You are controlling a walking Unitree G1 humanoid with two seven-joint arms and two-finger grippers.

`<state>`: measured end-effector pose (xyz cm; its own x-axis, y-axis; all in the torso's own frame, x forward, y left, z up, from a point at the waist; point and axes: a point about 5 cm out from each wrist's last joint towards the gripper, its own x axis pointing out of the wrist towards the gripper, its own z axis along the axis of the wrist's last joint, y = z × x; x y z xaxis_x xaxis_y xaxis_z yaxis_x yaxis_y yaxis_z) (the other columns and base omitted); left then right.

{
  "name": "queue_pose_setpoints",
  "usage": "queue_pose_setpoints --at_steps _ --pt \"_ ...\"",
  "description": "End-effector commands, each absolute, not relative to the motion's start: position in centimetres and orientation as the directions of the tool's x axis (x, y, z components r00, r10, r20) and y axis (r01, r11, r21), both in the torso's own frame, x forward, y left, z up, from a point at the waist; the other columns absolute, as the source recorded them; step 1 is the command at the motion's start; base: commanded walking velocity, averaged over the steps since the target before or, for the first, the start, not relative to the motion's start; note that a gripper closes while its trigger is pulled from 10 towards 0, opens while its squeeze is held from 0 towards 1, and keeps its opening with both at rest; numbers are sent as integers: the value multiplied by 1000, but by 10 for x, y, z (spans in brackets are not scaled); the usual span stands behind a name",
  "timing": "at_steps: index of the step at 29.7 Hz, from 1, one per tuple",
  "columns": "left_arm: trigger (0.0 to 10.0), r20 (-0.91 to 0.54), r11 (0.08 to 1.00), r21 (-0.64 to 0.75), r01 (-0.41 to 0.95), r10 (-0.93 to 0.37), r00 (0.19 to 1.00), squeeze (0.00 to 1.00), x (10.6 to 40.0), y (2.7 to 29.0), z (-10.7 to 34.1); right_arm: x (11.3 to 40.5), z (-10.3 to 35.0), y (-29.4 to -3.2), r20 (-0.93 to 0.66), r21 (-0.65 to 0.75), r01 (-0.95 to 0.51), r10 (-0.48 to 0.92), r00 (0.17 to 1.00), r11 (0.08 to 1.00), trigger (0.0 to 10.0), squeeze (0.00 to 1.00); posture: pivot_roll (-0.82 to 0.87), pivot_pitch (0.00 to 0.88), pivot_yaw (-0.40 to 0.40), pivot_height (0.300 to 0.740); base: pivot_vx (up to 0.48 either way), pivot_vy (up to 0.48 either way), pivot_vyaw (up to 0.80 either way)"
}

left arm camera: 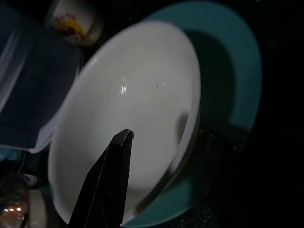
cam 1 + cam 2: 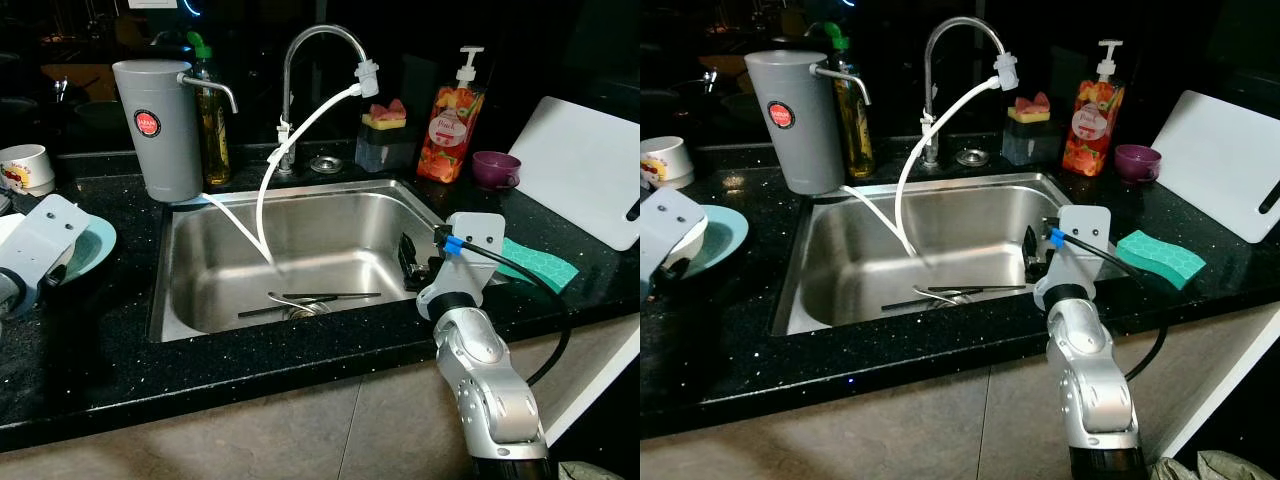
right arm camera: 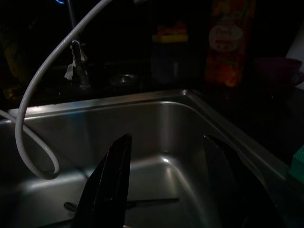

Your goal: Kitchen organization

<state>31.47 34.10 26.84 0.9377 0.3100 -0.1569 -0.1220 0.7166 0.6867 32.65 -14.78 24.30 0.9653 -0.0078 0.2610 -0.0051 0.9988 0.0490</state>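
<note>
Left gripper (image 1: 164, 137), fingers wide, straddles the white bowl's (image 1: 128, 104) rim; right gripper (image 3: 173, 156), fingers wide, hovers over the sink's (image 2: 300, 235) right edge.

brushed stainless sink (image 2: 200, 290), satin sheen. chrome tap (image 2: 318, 45), glossy. speckled black stone-look counter (image 2: 90, 350), polished. matt grey plastic filter jug (image 2: 158, 130). glazed white bowl (image 1: 123, 118), smooth. spongy teal pad (image 2: 1160, 257).

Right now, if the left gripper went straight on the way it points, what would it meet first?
Most likely the white bowl on the teal plate: the left gripper is open, one finger over the bowl's inside, the other outside its rim. How near is unclear.
</note>
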Motion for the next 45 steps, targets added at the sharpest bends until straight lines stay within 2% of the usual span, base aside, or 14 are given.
queue_pose_setpoints --at_steps 1,2,4,5,6,7,8,18,19,20,21,32,37,45 --pt "10000 -177 710 695 -110 317 932 0 316 347 263 327 242 -149 263 57 -3 -13 965 998 10000 0 151 88 -22 740 0 0 0" --pt "8196 -181 703 703 -109 325 928 0 316 349 261 327 243 -149 264 57 -2 -13 964 998 10000 0 151 88 -22 740 0 0 0" --pt "8196 -187 701 705 -108 330 925 0 316 351 259 327 242 -149 264 57 -1 -14 964 998 10000 0 147 84 -23 740 0 0 0" --pt "3882 -196 699 708 -101 331 923 0 316 353 257 327 242 -149 264 57 0 -15 964 998 10000 0 147 84 -23 740 0 0 0" --pt "1725 -204 699 709 -93 329 922 0 316 353 254 327 242 -150 265 57 0 -15 964 998 10000 0 146 84 -24 740 0 0 0" --pt "1725 -204 699 709 -93 329 922 0 316 353 254 327 242 -150 265 57 0 -15 964 998 10000 0 146 84 -24 740 0 0 0" --pt "0 -209 694 715 -84 327 922 0 316 353 253 327 243 -150 265 56 0 -15 964 998 10000 0 146 84 -24 740 0 0 0" --pt "0 -40 524 846 -96 242 969 0 325 337 268 328 244 -150 269 56 -1 -14 963 998 10000 0 142 86 -29 740 0 0 0" --pt "3373 19 496 860 -122 207 978 0 327 330 274 328 244 -150 268 56 0 -14 963 998 10000 0 142 87 -30 740 0 0 0" --pt "3373 19 496 860 -122 207 978 0 327 330 274 328 244 -150 268 56 0 -14 963 998 10000 0 142 87 -30 740 0 0 0" --pt "10000 68 464 875 -138 165 984 0 329 322 280 328 244 -150 268 56 0 -15 963 998 10000 0 138 88 -29 740 0 0 0" --pt "10000 205 325 938 -121 -237 950 0 326 256 305 327 249 -148 286 70 -19 -2 958 997 10000 0 130 93 -36 740 0 0 0" --pt "10000 126 159 985 -64 -422 898 0 322 220 295 323 262 -126 322 81 -183 148 935 980 10000 0 134 92 -39 740 0 0 0" --pt "10000 96 97 994 -48 -593 799 0 318 177 281 315 267 -78 319 196 -443 370 872 875 10000 0 134 87 -37 740 0 0 0"
